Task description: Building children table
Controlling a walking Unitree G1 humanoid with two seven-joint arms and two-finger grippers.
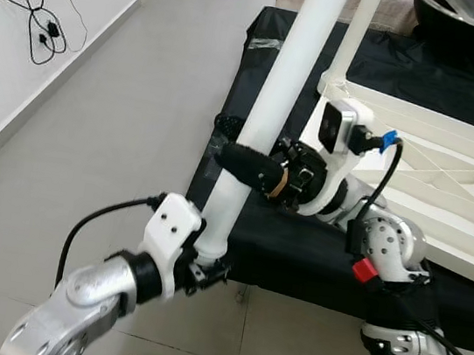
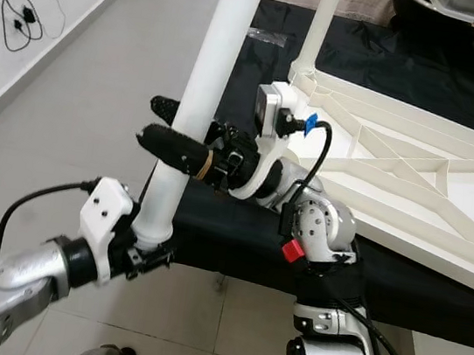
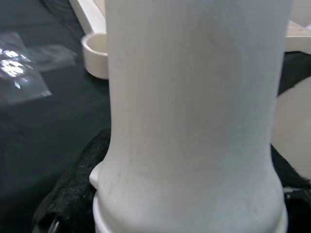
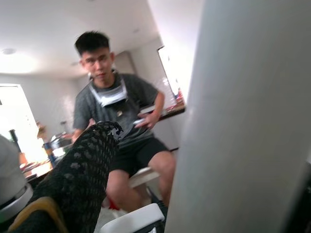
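Above black cloth (image 1: 296,256), the left pincer clamps the table leg (image 1: 285,87) and the right one is open around it.

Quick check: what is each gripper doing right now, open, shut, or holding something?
Left gripper: shut on the lower end of the white table leg.
Right gripper: open around the same table leg, higher up.

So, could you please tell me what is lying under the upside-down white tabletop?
The tabletop rests on a black cloth, which reaches past its near edge. What the cloth covers is hidden.
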